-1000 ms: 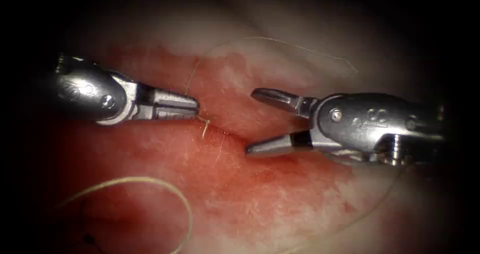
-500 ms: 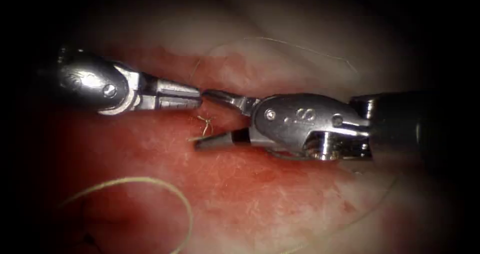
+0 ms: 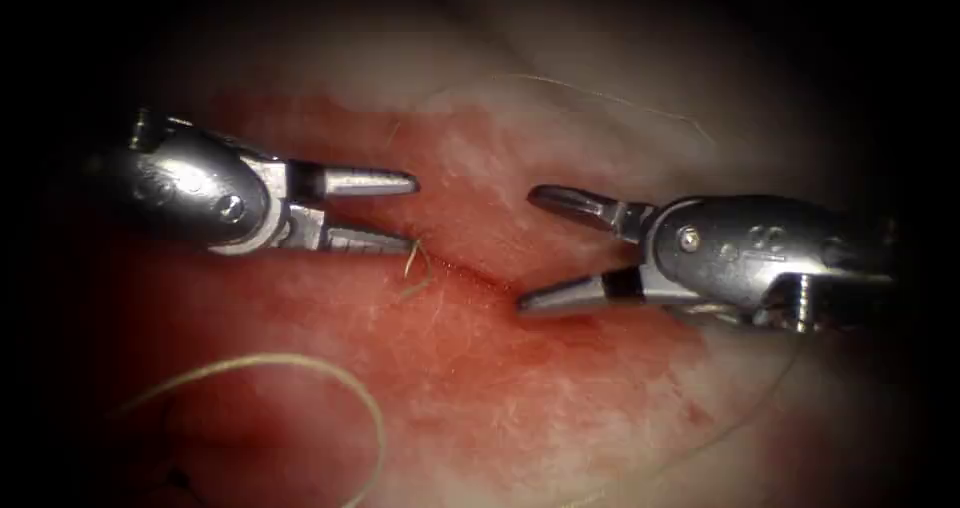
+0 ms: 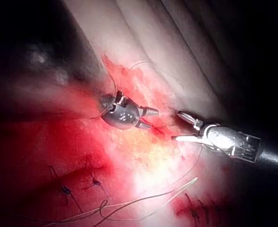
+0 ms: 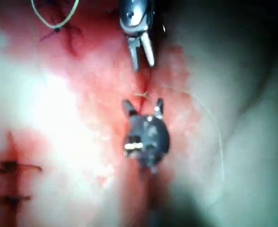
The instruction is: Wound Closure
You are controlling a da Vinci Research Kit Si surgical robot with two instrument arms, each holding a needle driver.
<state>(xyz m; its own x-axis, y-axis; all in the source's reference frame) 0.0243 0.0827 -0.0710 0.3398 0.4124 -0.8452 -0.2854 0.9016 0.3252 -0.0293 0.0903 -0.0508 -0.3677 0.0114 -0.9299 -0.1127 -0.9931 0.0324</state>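
endoscope view: left tool (image 3: 412, 211) over the tissue (image 3: 480, 388), jaws parted, grasping nothing, tips just above a small knot with short cut ends of thread (image 3: 413, 264) on the cut (image 3: 470, 273). half a second ago clenched; now released. right tool (image 3: 522, 250) on the right of the cut, jaws spread wide and empty, drawn back from its place beside the left tool's tip half a second ago. probably parted this way because the knot sits finished between them. loose thread (image 3: 300, 366) curling over the tissue left of the cut; a finer strand arcing above. red fluid (image 3: 560, 358) spread around the cut. no needle to be made out.

left wrist view: left tool (image 4: 150, 118) and right tool (image 4: 175, 126) facing each other across the cut, both released, holding nothing. dark earlier stitches (image 4: 64, 190) nearby, pale thread trailing past.

right wrist view: right tool (image 5: 143, 104) with spread jaws short of the knot (image 5: 141, 95), left tool (image 5: 143, 64) opposite, parted too.
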